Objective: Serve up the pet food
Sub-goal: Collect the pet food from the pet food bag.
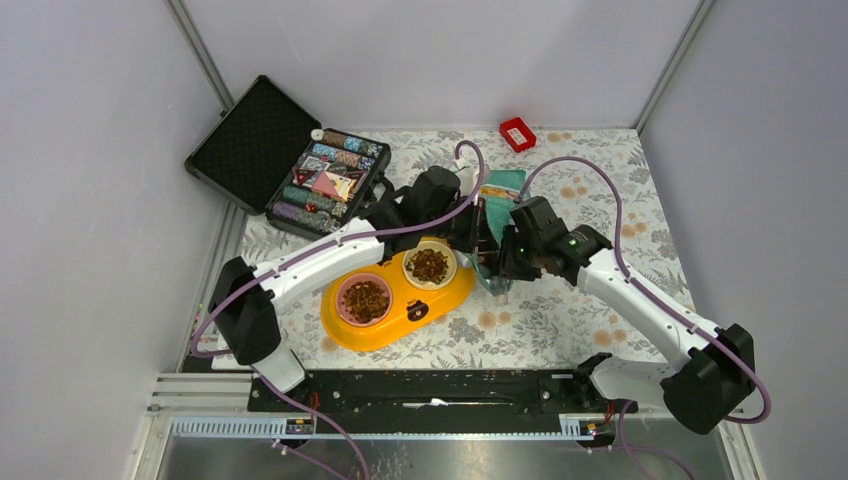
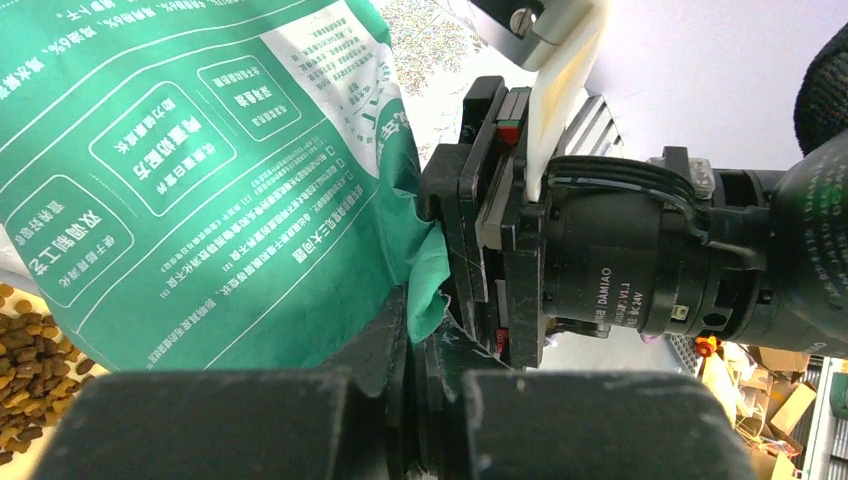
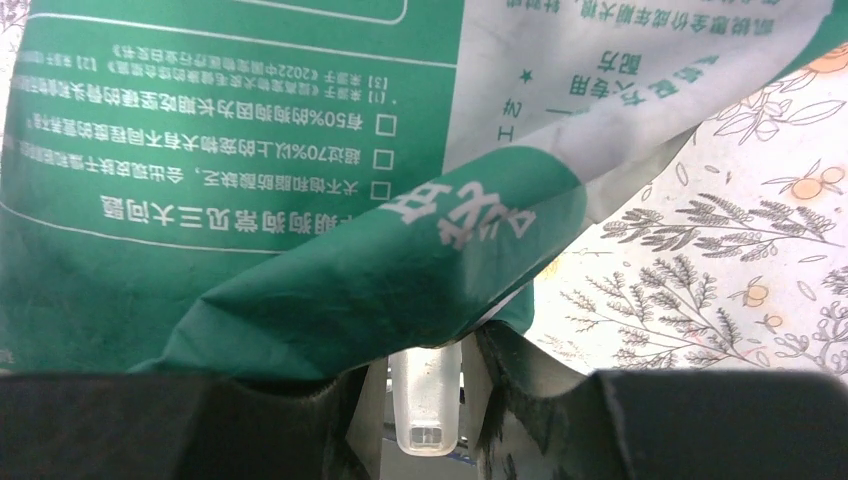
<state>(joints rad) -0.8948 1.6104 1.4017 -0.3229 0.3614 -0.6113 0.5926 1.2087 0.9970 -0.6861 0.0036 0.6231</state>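
The left gripper (image 2: 415,345) pinches the teal pouch (image 2: 200,180) by its edge. The right gripper (image 3: 425,375) grips a clear plastic piece (image 3: 428,420) under its fold. Kibble (image 1: 429,265) lies in two bowls (image 1: 408,262) alongside.

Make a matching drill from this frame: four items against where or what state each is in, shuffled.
Things:
1. pouch
2. red box
3. black case
4. yellow feeder

Places/states:
A. lid open, at the far-left corner of the table
B. kibble in both bowls
C. gripped by the left gripper
D. alone at the far edge, near the back wall

Pairs: 1-C, 2-D, 3-A, 4-B
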